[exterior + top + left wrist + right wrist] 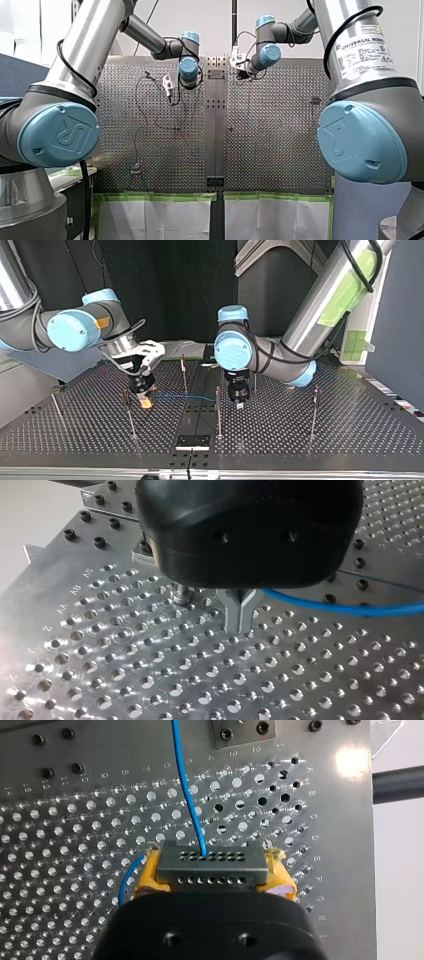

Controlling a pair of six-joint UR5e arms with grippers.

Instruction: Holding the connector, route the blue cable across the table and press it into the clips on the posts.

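My right gripper [214, 862] is shut on the grey connector [210, 872], with a yellow pad [281, 875] on each side of it. The blue cable [189, 795] leaves the connector and runs ahead over the plate. In the top view this gripper [145, 401] hangs low at the left, and the cable [185, 397] stretches from it to a middle post [218, 412]. My left gripper [239, 404] stands just right of that post. Its metal fingers [235, 615] are shut, tips near the plate. The cable [350, 609] passes close by their base; whether it touches them is hidden.
Several thin posts stand on the perforated table [350, 435], among them one [129, 415] beside the connector, one [184, 372] further back and one [314, 410] at the right. A post base [182, 597] sits beside my left fingers. A black plate [192, 442] lies at the near edge.
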